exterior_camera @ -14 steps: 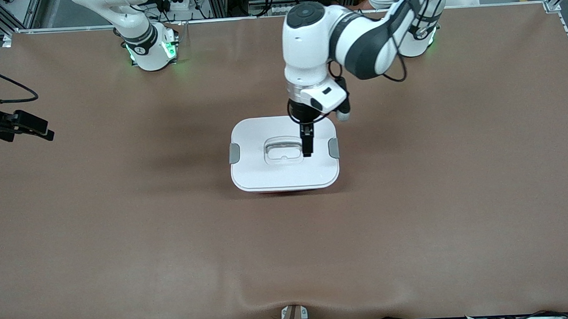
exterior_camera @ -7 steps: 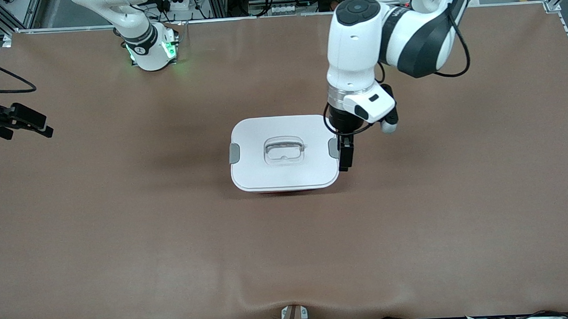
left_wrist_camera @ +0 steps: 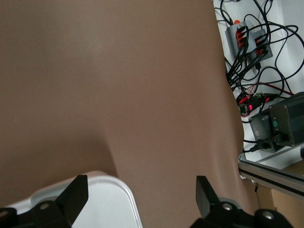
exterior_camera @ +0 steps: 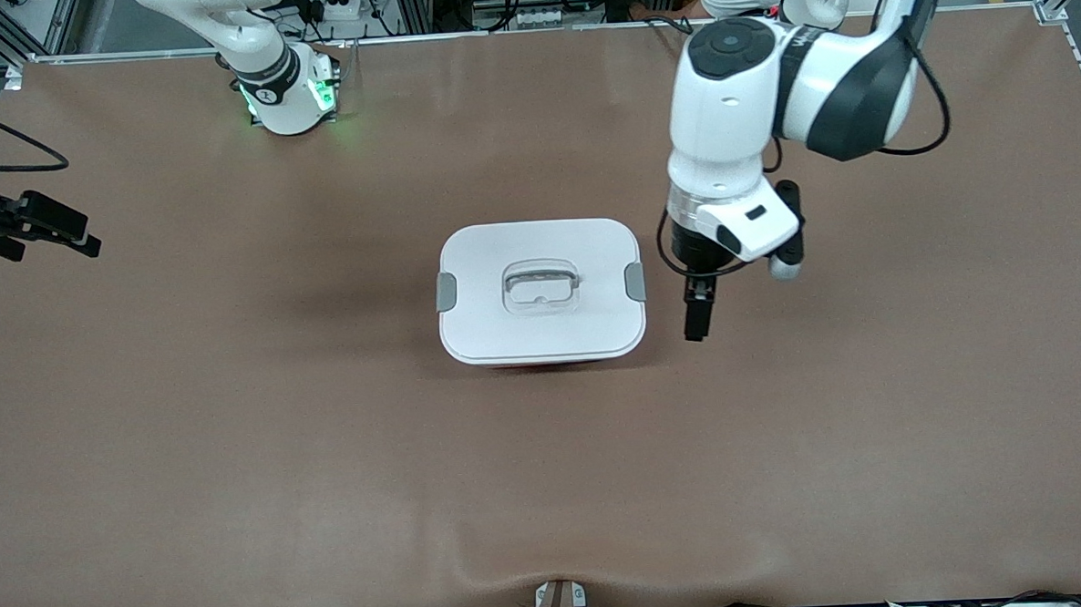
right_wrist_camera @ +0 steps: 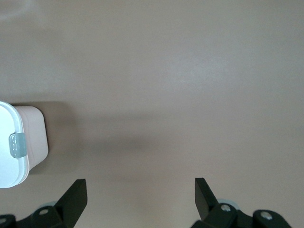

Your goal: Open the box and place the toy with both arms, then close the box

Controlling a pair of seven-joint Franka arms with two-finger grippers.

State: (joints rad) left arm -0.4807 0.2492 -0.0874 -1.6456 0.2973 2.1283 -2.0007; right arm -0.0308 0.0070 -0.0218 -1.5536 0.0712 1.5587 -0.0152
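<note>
Your front camera looks down steeply across the worktop (exterior_camera: 237,463) toward both bases. Each wrist camera looks down past its own fingers; all three share the box (exterior_camera: 540,290) (left_wrist_camera: 102,202) (right_wrist_camera: 16,145).

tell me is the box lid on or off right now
On. The white lid sits flat over the box, with both grey side clips at its edges. Neither gripper touches it.

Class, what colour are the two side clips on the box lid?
Grey clips; front view shows both best.
</note>
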